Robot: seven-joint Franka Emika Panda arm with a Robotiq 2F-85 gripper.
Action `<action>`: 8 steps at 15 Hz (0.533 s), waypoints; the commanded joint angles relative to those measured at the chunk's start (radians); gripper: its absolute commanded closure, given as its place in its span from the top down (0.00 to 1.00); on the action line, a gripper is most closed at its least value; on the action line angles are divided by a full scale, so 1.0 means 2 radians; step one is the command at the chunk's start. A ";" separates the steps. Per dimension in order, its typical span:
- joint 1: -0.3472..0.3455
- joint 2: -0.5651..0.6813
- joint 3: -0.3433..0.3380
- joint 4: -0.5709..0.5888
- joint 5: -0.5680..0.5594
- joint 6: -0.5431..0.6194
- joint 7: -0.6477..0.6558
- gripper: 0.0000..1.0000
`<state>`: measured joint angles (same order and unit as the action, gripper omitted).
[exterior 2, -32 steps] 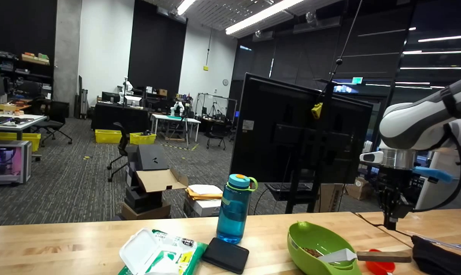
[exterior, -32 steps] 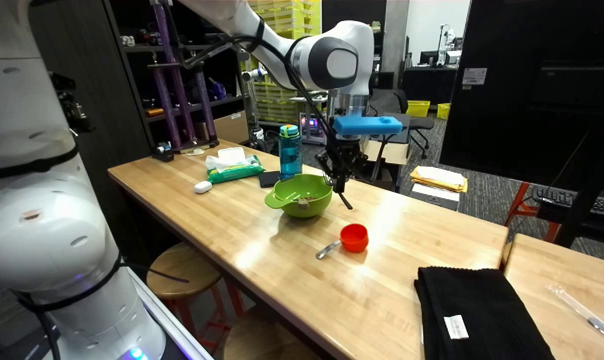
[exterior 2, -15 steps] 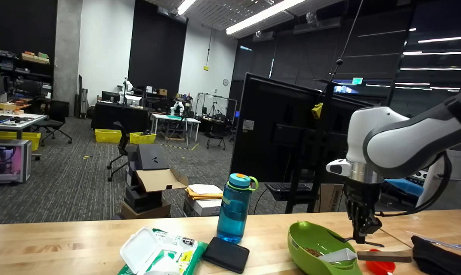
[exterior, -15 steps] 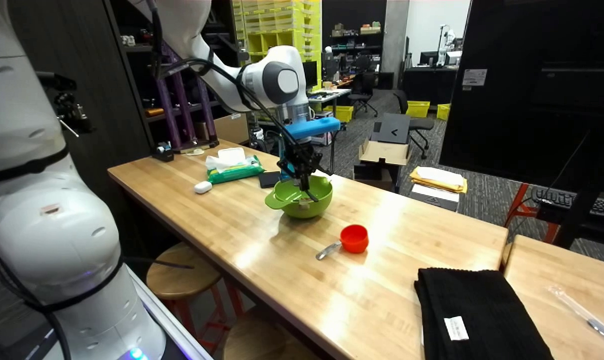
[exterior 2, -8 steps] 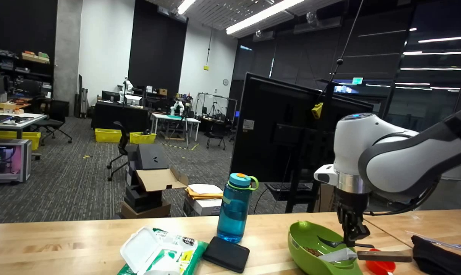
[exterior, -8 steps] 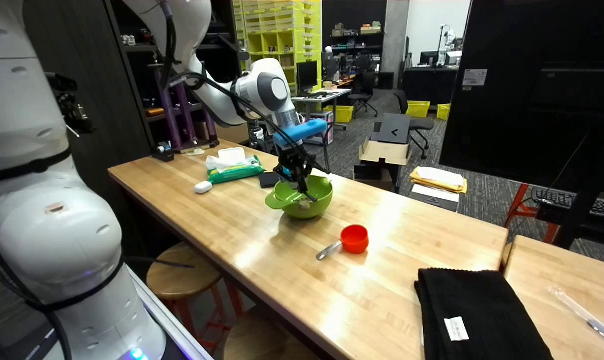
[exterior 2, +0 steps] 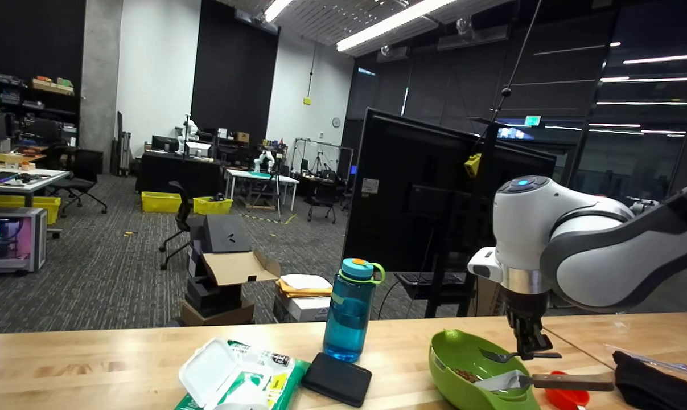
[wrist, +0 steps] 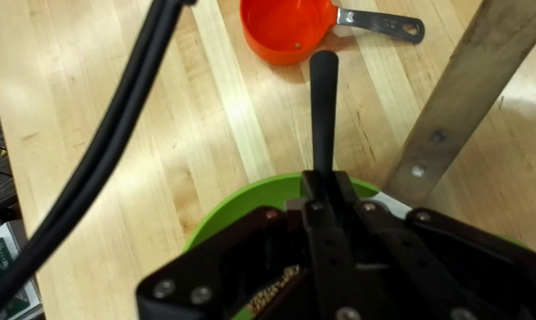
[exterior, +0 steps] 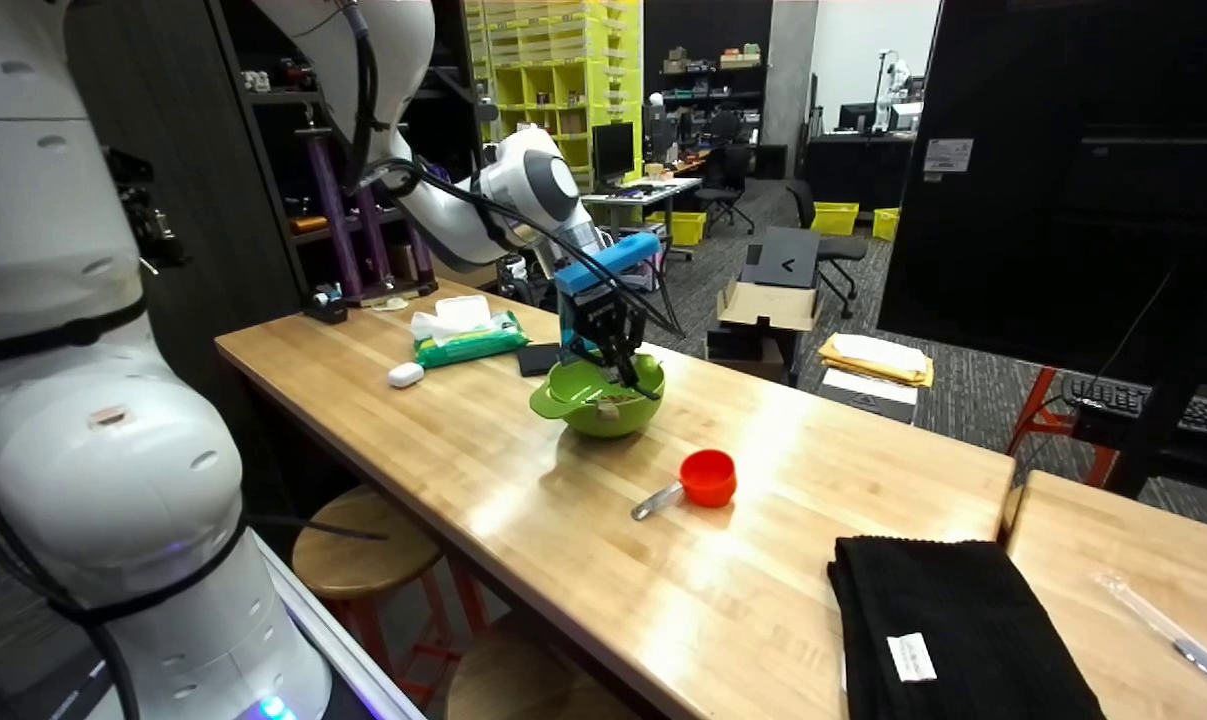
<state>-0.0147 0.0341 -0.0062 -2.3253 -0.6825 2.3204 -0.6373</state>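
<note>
Black utensil [wrist: 324,111] over bowl [exterior 2: 463,353], near spatula [exterior 2: 565,382]

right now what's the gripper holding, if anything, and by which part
The gripper holds a black fork by its handle, gripped partway along, so the handle's free end sticks out in the wrist view.

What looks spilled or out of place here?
Minor only: the wipes pack has its lid open, leaving it uncovered; a lone speck sits in the red measuring cup, perhaps a stray from the green bowl.
</note>
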 commanded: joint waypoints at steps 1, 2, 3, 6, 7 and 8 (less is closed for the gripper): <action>0.002 0.010 0.000 0.009 -0.040 -0.003 0.029 0.02; 0.003 0.013 0.000 0.010 -0.047 -0.004 0.034 0.02; 0.004 0.016 0.001 0.011 -0.053 -0.003 0.039 0.02; 0.006 0.025 0.004 0.015 -0.065 -0.002 0.050 0.02; 0.006 0.027 0.005 0.015 -0.065 -0.002 0.051 0.02; 0.008 0.029 0.006 0.016 -0.067 -0.002 0.054 0.02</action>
<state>-0.0102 0.0769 -0.0030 -2.3078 -0.7831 2.3208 -0.5645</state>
